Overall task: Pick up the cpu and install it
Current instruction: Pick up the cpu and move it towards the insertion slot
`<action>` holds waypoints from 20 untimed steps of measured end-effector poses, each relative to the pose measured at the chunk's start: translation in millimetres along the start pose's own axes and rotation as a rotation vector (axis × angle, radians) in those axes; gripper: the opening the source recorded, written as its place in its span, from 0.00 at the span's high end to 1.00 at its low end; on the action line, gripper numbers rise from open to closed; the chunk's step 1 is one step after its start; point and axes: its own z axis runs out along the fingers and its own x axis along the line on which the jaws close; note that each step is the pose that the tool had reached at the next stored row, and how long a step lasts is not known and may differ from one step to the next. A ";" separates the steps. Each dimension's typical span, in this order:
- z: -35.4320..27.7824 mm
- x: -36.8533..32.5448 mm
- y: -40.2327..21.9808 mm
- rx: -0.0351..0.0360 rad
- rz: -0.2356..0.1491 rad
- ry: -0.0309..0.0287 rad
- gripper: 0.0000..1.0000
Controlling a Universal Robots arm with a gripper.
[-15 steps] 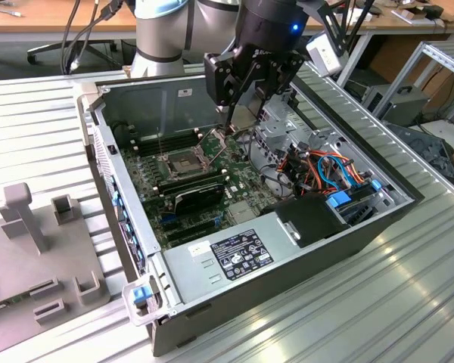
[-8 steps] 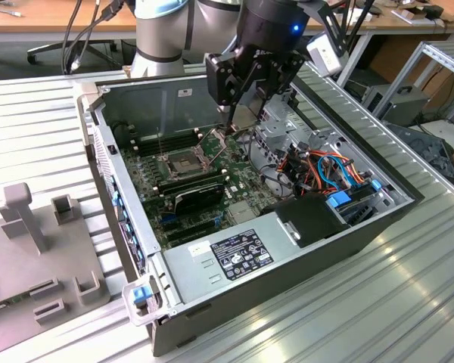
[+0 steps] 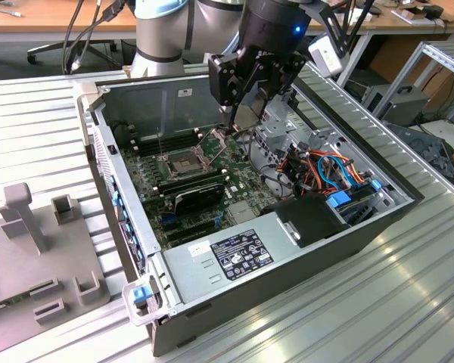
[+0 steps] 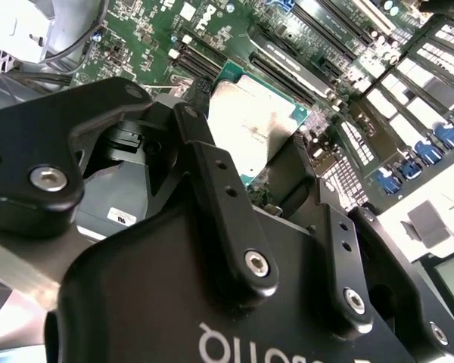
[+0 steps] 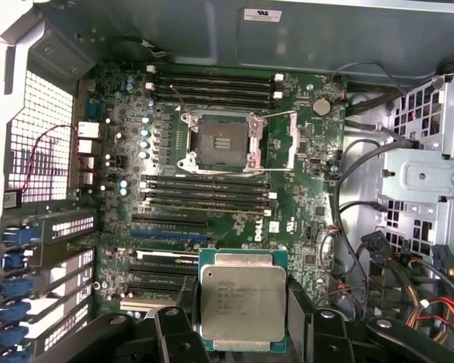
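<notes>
Evidently mid-carry, the tool [image 3: 246,115] in the upper middle of the exterior view is closed on the one cpu [image 5: 242,297], gripping two opposite edges with its metal face up, probably to keep it level. It hangs over the motherboard [image 5: 287,219], apart from the single socket [image 5: 221,141], whose frame stands open.

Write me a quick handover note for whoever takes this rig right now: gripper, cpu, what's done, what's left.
Gripper: shut on the cpu, held above the motherboard inside the open computer case.
Socket: frame open, empty, apart from the cpu.
Done: cpu picked up.
Left: cpu not yet seated in the socket.
</notes>
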 end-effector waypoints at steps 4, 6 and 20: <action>1.2 -3.3 0.2 0.0000 0.000 0.0000 0.45; 1.6 -4.4 0.3 -0.0001 0.000 0.0000 0.45; 4.0 -13.4 0.4 0.0004 0.000 0.0000 0.45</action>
